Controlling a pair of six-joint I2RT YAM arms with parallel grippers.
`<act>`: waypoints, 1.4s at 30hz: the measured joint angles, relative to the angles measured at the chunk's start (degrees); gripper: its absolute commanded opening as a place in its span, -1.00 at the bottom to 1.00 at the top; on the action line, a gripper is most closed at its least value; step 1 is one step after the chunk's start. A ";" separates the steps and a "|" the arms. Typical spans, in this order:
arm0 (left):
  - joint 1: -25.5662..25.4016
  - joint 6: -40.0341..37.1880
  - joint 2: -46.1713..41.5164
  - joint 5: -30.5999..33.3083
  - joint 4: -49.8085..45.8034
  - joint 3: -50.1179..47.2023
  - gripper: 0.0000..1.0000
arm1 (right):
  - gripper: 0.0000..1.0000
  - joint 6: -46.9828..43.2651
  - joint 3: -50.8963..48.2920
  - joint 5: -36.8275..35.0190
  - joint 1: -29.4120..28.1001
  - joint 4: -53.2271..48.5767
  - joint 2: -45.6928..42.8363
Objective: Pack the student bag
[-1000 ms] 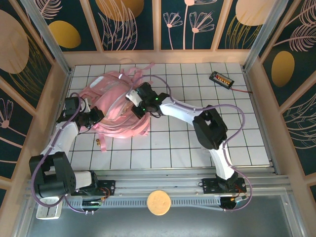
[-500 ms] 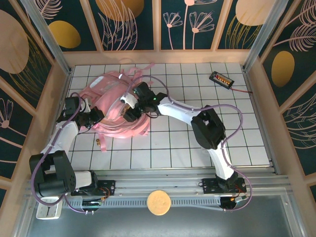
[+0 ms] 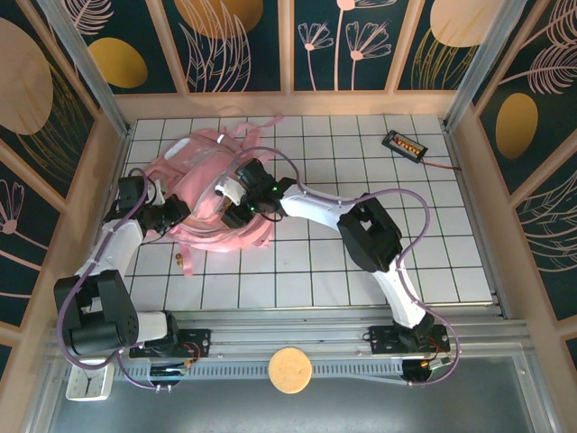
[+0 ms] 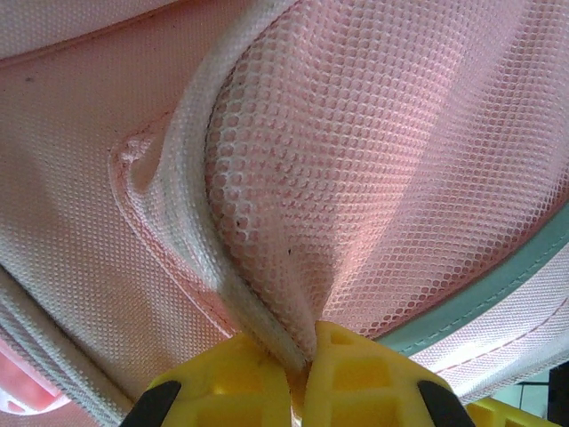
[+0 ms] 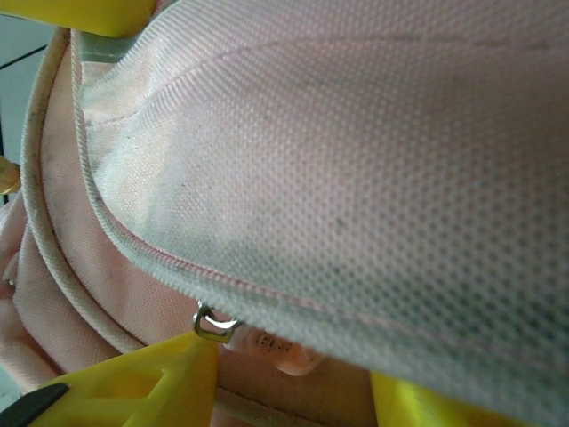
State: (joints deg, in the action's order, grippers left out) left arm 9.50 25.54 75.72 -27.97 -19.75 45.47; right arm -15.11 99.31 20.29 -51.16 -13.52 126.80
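The student bag [image 3: 194,171] lies slumped on the far left part of the white gridded table [image 3: 361,262], its long pink straps trailing toward the back wall. The left claw [image 3: 174,215] meets it at its left edge. From the left wrist, the yellow fingers [image 4: 240,382] are pinched fully together on a fold of the bag's pink mesh and its pale piping, with a teal trim band [image 4: 480,298] running past on the right. The right claw [image 3: 236,200] reaches in over the middle of the bag from the right. From the right wrist its claw [image 5: 284,391] stands partly open, yellow fingers [image 5: 133,382] apart, with a flap of pink weave lying across the gap and a small metal zip pull [image 5: 213,325] just beside the left finger; whether the fingers press on the fabric I cannot tell. On the table near the bag's front edge sits a small brass-coloured object [image 3: 183,262]. Well apart, at the far right, lies a small black device [image 3: 403,144] with a red wire.
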 measured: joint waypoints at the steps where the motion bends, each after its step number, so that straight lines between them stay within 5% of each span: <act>1: 0.00 0.02 0.02 0.00 0.09 0.00 -1.00 | -0.04 0.00 -0.02 -1.01 -0.24 0.31 0.02; 7: 0.07 0.39 0.02 0.20 0.68 0.00 -1.00 | -0.16 0.02 -3.17 -9.16 -2.34 6.78 -0.09; 11: 0.26 0.57 0.02 0.39 0.79 -0.02 -1.00 | -1.00 -0.55 -3.91 -13.60 -3.30 9.09 -0.15; 21: 0.24 0.70 -0.61 0.59 1.46 -0.04 -1.00 | -1.00 -1.07 -10.34 -17.64 -4.76 14.80 -3.61; 28: -0.63 0.79 -1.29 -0.13 0.15 -0.02 -1.00 | -1.00 -0.98 -17.99 -14.43 -2.69 16.09 -10.43; 42: -0.90 -1.18 -2.49 -0.46 -0.52 0.28 -1.00 | -1.00 -2.01 -15.28 -6.38 1.27 11.72 -10.69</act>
State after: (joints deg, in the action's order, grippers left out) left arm 8.60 24.36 73.23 -28.42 -20.27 45.76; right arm -17.12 84.03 13.91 -49.89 -1.80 116.11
